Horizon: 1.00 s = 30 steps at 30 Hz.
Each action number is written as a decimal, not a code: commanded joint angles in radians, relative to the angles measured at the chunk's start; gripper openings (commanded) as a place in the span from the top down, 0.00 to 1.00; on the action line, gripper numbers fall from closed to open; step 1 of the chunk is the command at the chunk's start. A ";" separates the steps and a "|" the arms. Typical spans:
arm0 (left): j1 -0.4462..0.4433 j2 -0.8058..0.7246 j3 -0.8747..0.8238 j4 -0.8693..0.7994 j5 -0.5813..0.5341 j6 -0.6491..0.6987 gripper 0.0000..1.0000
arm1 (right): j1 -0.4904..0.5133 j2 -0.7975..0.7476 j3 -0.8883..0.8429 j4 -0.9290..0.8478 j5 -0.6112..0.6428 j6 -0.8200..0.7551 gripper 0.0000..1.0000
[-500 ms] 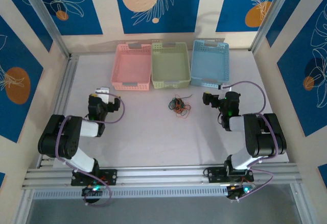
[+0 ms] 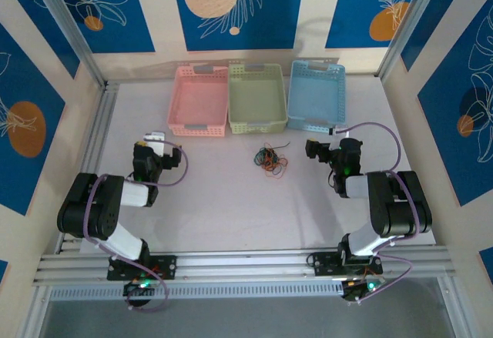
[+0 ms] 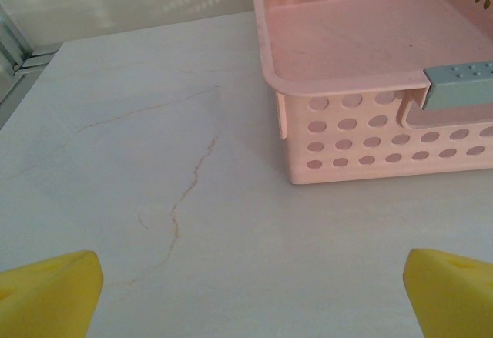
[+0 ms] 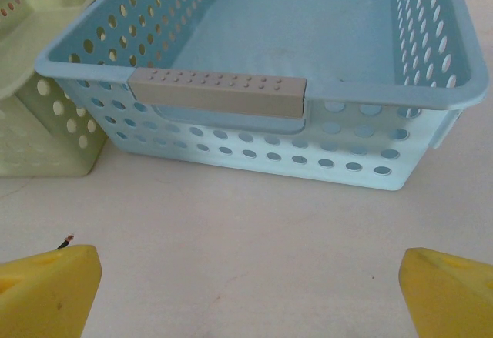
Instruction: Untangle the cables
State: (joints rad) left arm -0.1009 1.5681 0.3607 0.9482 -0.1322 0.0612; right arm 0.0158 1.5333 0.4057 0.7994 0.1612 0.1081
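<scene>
The cables (image 2: 269, 159) lie in a small tangle of thin black, red, orange and green wires on the table, in front of the green basket. A bare wire end (image 4: 66, 239) pokes in beside my right gripper's left finger. My left gripper (image 2: 156, 139) rests far to the left of the tangle, near the pink basket's front corner. In its wrist view the left gripper (image 3: 254, 292) stands open over bare table. My right gripper (image 2: 314, 150) sits to the right of the tangle, apart from it. Seen from its wrist, the right gripper (image 4: 250, 288) is open, nothing between the yellow fingertips (image 4: 50, 288).
Three perforated baskets stand in a row at the back: pink (image 2: 199, 101), green (image 2: 256, 97) and blue (image 2: 316, 96). The pink basket (image 3: 370, 84) is just ahead of my left gripper, the blue basket (image 4: 277, 76) just ahead of my right. Aluminium rails (image 2: 100, 134) border the table.
</scene>
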 commanded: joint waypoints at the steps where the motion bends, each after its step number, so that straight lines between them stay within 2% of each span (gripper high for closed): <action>1: 0.005 -0.006 0.006 0.004 -0.009 -0.008 0.00 | 0.001 -0.012 0.000 0.027 0.015 0.006 0.01; 23: 0.006 -0.006 0.008 0.000 -0.008 -0.009 0.00 | -0.008 -0.012 0.003 0.021 -0.005 0.010 0.01; 24: 0.003 -0.008 0.002 0.013 -0.024 -0.008 0.00 | -0.008 -0.012 0.003 0.021 -0.005 0.010 0.01; 26: -0.003 -0.016 -0.007 0.029 -0.130 -0.038 0.00 | -0.004 -0.012 0.002 0.023 -0.002 0.006 0.01; 27: -0.003 -0.048 -0.006 -0.013 -0.151 -0.057 0.00 | 0.001 -0.014 0.001 0.025 0.003 0.004 0.01; 28: -0.003 -0.061 -0.012 -0.006 -0.126 -0.042 0.00 | 0.005 -0.015 -0.003 0.032 0.008 0.000 0.01; 30: -0.050 -0.135 -0.017 -0.042 -0.195 0.005 0.00 | 0.024 -0.042 -0.012 0.031 0.033 -0.015 0.01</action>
State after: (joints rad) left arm -0.1150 1.5249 0.3534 0.9272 -0.2298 0.0456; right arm 0.0212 1.5318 0.4057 0.7994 0.1635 0.1074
